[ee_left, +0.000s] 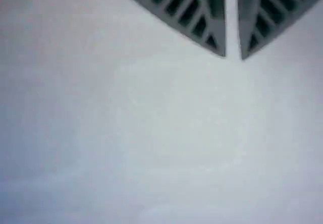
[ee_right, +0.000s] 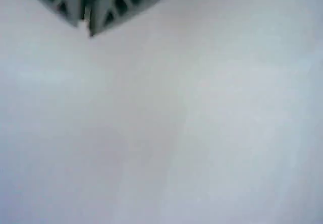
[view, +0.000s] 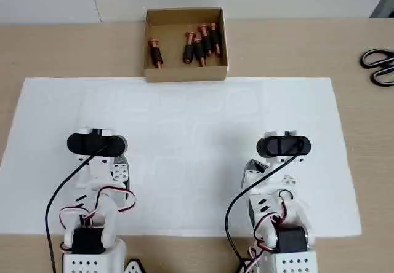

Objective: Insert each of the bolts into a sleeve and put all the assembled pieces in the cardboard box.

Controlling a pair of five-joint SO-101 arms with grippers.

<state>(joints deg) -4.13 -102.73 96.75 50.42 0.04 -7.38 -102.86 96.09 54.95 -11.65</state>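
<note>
Lying inside the cardboard box (view: 186, 73) at upper centre of the high view: five assembled pieces (view: 199, 50), each a copper-coloured bolt (view: 153, 41) pushed through a black sleeve (view: 156, 56). One piece alone in the left half of the box, upright in the frame, copper head toward the top. Other four bunched in the right half, touching or nearly touching one another, slightly tilted, heads toward the top. Box standing on the wooden tabletop (view: 55, 45), lower wall right at the upper edge of a white paper sheet (view: 184, 119) spread across the middle of the frame.

Resting at the right edge of the high view, on bare tabletop and well apart from the box: black-handled scissors (view: 377, 67).

Folded back over the lower part of the sheet: one white arm (view: 95, 181) at lower left of the high view, another arm (view: 277, 190) at lower right, each topped by a black camera housing, red and black cables looping near the bases. Can tell from the wrist views which arm is which.

Showing at upper right of the left wrist view: left tool (ee_left: 232, 56), grey ribbed fingers (ee_left: 202, 17) drawn together with only a thin slit between the tips, closed and empty, plain white sheet beneath.

Showing at upper left of the right wrist view: right tool (ee_right: 87, 28), fingers (ee_right: 118, 2) pressed closed, tips meeting, empty, over the same white sheet.
</note>
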